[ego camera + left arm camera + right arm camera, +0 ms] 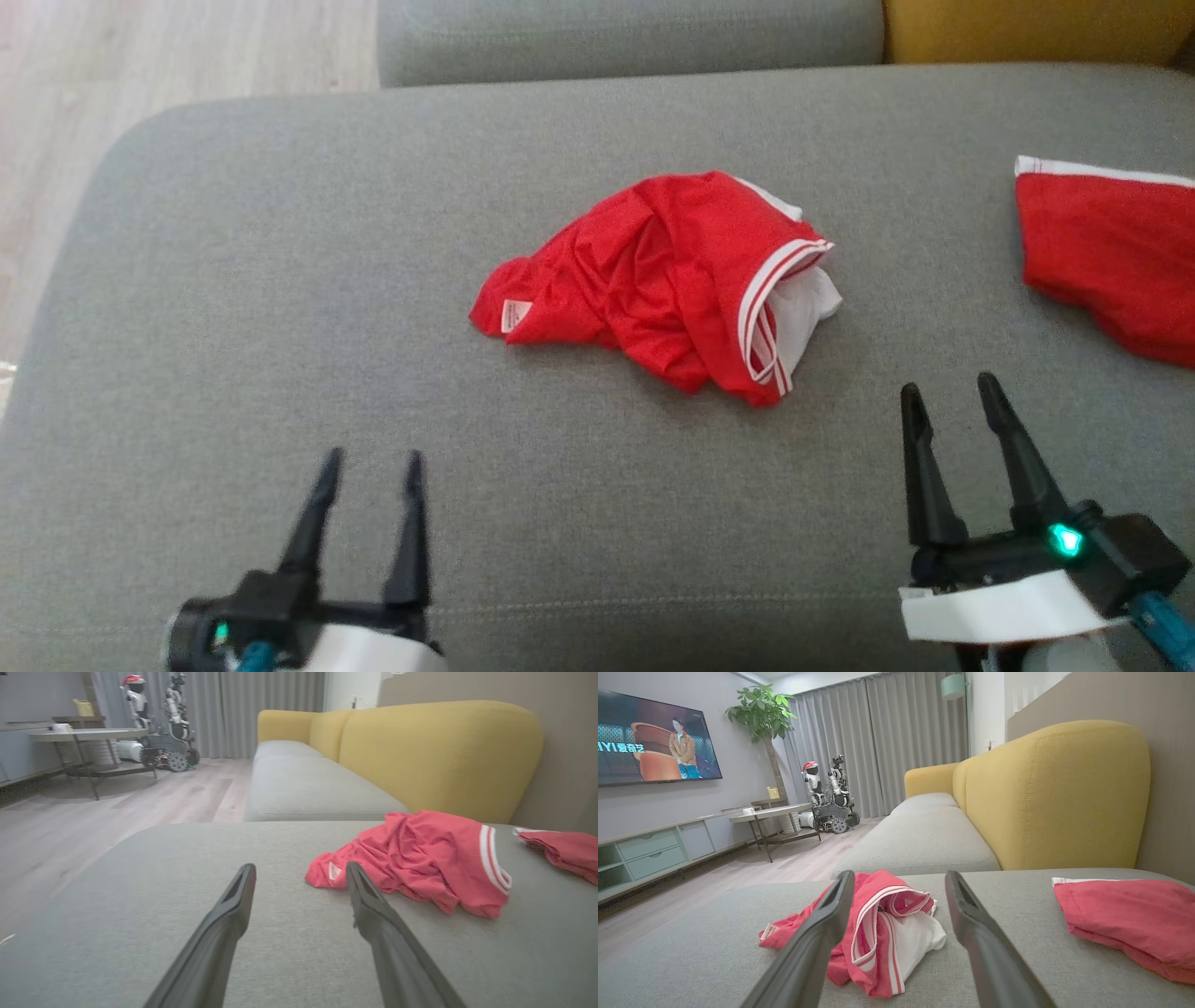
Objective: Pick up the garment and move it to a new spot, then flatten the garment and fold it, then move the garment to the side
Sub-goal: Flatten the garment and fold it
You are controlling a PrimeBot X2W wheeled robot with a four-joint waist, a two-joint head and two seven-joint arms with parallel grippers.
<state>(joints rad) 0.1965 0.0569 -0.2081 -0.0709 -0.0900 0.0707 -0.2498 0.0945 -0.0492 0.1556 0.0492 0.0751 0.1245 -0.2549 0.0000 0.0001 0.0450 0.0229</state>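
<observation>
Crumpled garment (644, 280) lies lengthwise left-to-right, striped band (752, 313) rightward

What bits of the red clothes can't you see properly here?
- Second red garment: the head view's right edge cuts it off.
- Crumpled garment: its own folds hide its shape in every view.
- White tag: print too small to read in the head view.
</observation>
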